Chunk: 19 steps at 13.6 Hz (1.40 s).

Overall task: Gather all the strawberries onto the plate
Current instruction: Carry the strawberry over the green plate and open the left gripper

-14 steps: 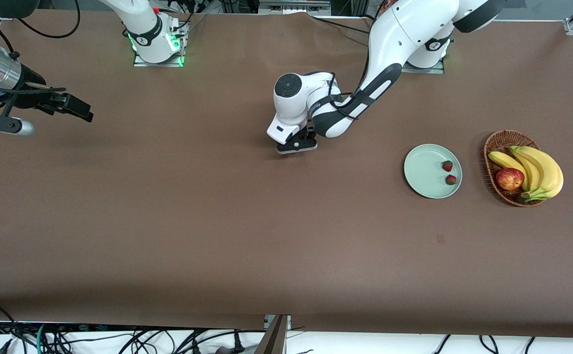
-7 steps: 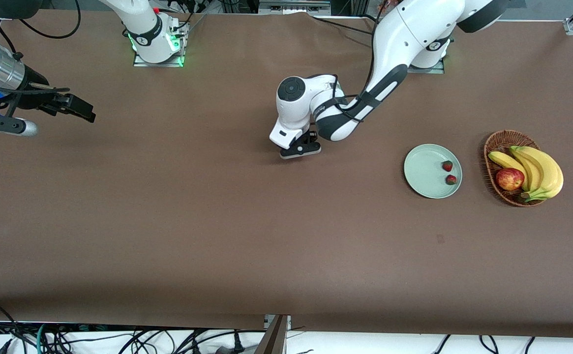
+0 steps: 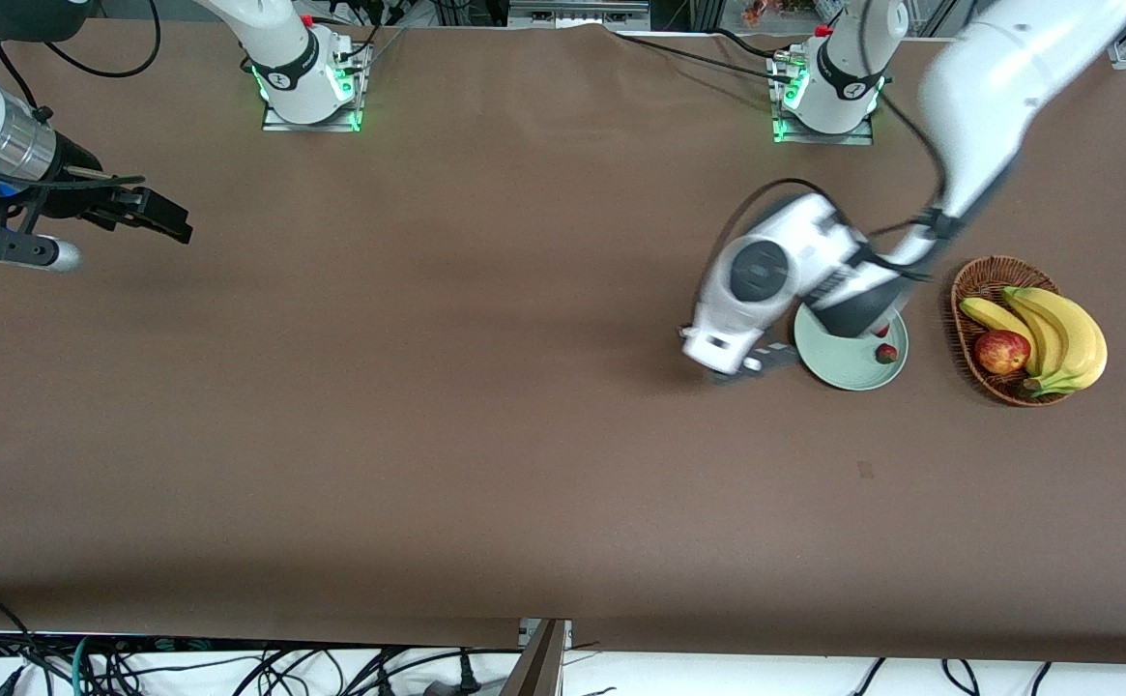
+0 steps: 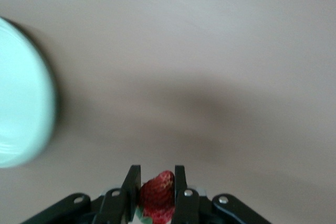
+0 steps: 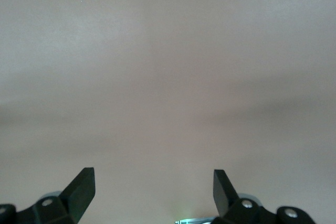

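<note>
1. My left gripper point(image 4: 156, 192) is pinching a strawberry point(image 4: 157, 193) between its two fingers point(image 4: 130, 182); the left wrist view shows the red berry wedged right there, up in the air.
2. In the front view that gripper point(image 3: 761, 361) is over the bare brown tabletop point(image 3: 427, 435), just beside the rim of the plate point(image 3: 838, 367) at the end of it toward my right arm's end of the tabletop.
3. The plate is pale mint green; the left wrist view catches its edge point(image 4: 23, 114) off to one side.
4. One strawberry in the plate point(image 3: 886, 353) is plain to see near the rim toward the basket. There's a sliver of red point(image 3: 881, 332) right at the edge of my forearm, which covers a good chunk of the plate, so I can't say much about that one.
5. A wicker basket point(image 3: 973, 280) sits just beside the plate, toward my left arm's end of the tabletop, holding bananas point(image 3: 1065, 333) and a red apple point(image 3: 1001, 352).
6. My right gripper point(image 5: 152, 187) waits with fingers spread wide over bare tabletop at its own end point(image 3: 147, 215).
</note>
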Available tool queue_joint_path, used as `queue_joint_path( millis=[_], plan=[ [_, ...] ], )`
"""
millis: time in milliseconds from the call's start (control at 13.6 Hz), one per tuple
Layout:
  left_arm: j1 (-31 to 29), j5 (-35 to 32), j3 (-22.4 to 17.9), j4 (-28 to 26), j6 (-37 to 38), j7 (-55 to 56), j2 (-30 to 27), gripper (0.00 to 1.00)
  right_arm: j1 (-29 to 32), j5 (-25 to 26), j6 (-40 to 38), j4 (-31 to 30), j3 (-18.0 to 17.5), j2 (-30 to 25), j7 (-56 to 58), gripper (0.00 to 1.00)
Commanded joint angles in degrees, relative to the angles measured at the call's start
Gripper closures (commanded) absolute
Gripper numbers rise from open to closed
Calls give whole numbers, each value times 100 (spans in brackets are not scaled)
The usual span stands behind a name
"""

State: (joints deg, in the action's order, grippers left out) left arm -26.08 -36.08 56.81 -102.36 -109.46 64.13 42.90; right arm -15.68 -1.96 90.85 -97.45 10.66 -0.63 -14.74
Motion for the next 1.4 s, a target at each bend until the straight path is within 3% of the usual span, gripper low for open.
queue_joint_path(
  millis=[0, 221, 441, 515, 588, 662, 735, 956, 1103, 1324],
  plan=[
    [-1001, 93, 137, -250, 223, -995, -142, 94, 47, 90, 56, -81, -55, -69, 68, 1],
    [-1758, 31, 58, -276, 232, -2208, -72, 91, 47, 90, 56, -81, -55, -69, 50, 1],
    [-1700, -56, -284, -372, 188, -2396, 60, 83, 47, 90, 56, -81, -55, -69, 50, 1],
    [-1655, -170, -372, -451, 188, -2396, 78, 73, 47, 90, 56, -81, -55, -69, 41, 1],
    [-1646, -241, -425, -504, 180, -2405, 95, 56, 47, 90, 56, -81, -55, -69, 33, 1],
    [-1646, -259, -417, -505, 188, -2483, 104, 12, 47, 90, 56, -81, -55, -69, 33, 1],
    [-1655, -259, -408, -470, 240, -2632, 69, 0, 47, 90, 56, -81, -55, -69, 33, 1],
    [-1708, -180, -120, -163, 784, -2896, -168, 0, 47, 90, 56, -81, -55, -69, 33, 1],
    [-1908, -162, 328, 127, 1171, -3202, -387, 0, 47, 90, 56, -81, -55, -69, 33, 1],
    [-2838, -31, 1364, 443, 1470, -3766, -572, 0, 29, 90, 64, -72, -55, -51, 24, 1]
  ],
)
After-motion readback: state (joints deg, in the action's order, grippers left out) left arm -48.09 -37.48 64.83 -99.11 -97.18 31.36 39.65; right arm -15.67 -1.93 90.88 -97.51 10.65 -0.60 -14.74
